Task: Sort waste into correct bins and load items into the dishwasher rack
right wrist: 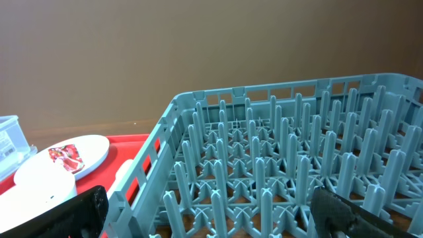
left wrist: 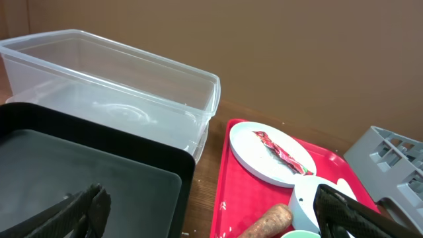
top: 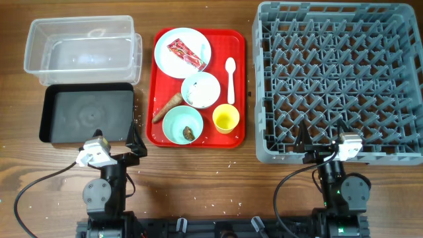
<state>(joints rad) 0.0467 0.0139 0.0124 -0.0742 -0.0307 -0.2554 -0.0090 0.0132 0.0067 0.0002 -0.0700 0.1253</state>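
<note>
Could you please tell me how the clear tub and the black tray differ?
The clear tub is see-through; the black tray is opaque. The tub has taller walls; the tray is shallower. Both are rectangular and left of the red tray.

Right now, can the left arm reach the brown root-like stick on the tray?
Probably yes: left gripper sits open beside the red tray's near-left corner; the stick lies uncovered at that edge.
</note>
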